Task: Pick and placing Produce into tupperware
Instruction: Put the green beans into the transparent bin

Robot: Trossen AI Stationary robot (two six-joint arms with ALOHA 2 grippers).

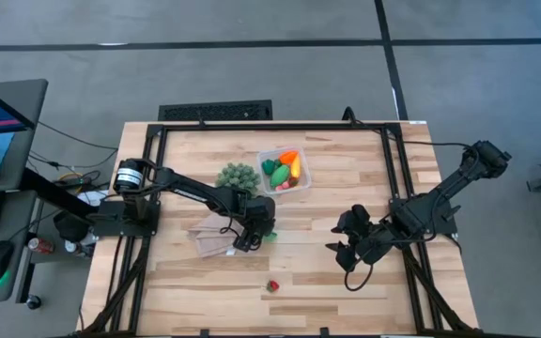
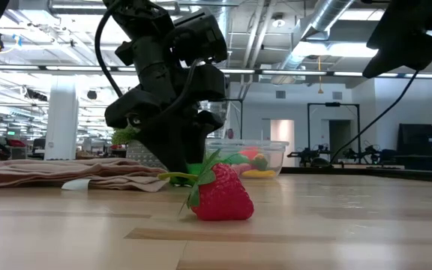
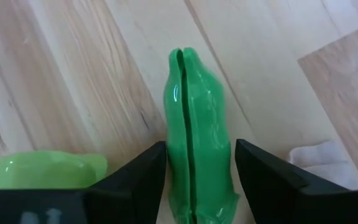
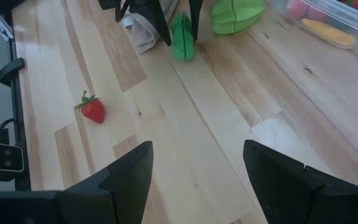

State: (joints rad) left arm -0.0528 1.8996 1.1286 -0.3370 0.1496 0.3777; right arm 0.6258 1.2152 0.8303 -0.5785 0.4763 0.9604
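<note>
The left gripper (image 3: 196, 165), a dark two-finger pincer, stands at the centre of the high view, lowered to the light wooden table (image 1: 327, 282), its fingers set narrowly on either side of a glossy green toy pod (image 3: 194, 134) that lies on the boards between them; whether the pads press the pod cannot be told. A second, paler green toy vegetable (image 3: 39, 169) lies just beside this pod, at the lower left of the left wrist view. The tan folded cloth (image 1: 216, 235) lies immediately left of the gripper in the high view, and the spiky round green ball (image 1: 238, 176) sits above it, near the upper middle of the table. The small clear plastic tupperware container (image 1: 263, 158), square with rounded corners, stands to the right of the ball at the upper centre of the high view and holds an orange carrot (image 1: 289, 158), green pieces and a yellow piece. A tiny red toy strawberry (image 1: 272, 284) with a green leafy cap lies alone at the lower centre of the table, well apart from the container; in the low view it fills the foreground. The right gripper (image 4: 197, 171) hangs over the right half of the table, fingers spread wide and holding nothing.
</note>
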